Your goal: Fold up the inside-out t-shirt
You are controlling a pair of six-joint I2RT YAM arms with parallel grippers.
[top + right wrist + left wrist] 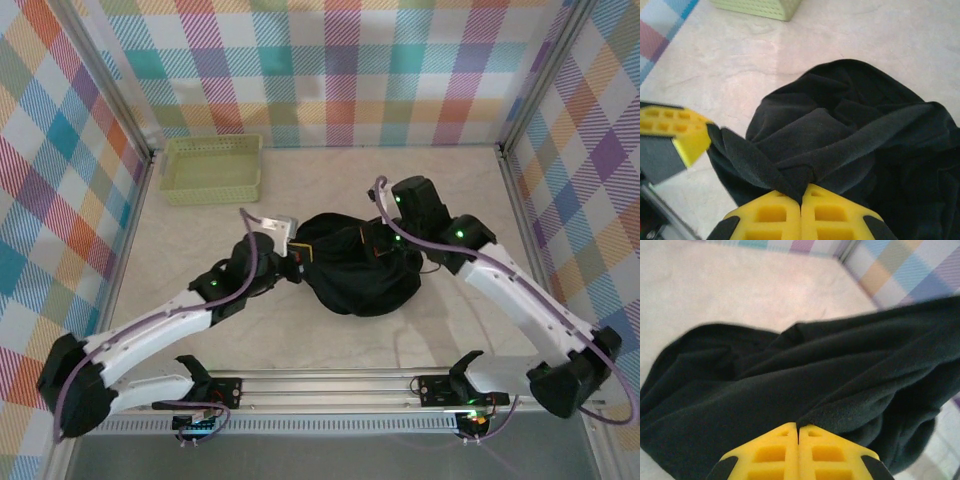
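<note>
Where the pale table [330, 170] spreads between its checked walls, the inside-out t-shirt [355, 275] sits near the middle, a little toward the near edge, as 1 crumpled black heap. From the top view the heap is only slightly wider than it is deep, so its long axis runs roughly left to right between the 2 arms, with its rounded bulk sagging toward the near edge. Collar, sleeves and hem are lost in the folds, so I cannot tell which way the shirt points. The pale green basket [213, 168] stands well apart from it, at the far left of the table against the back wall.

On the left wrist view the cloth [790, 380] rises in long ridges that slope up to the right, and the left gripper [798, 432] has its yellow fingers pressed together with a fold of black cloth pinched at their tips. That gripper meets the heap's left side in the top view [295, 262].

The right gripper [802, 197] is likewise closed down, its fingers meeting on a gathered pleat of the shirt [850, 135] near the middle of the heap, toward its back edge. Just left of that pleat, the right wrist view also catches a yellow finger of the left gripper [682, 135] touching the cloth edge
</note>
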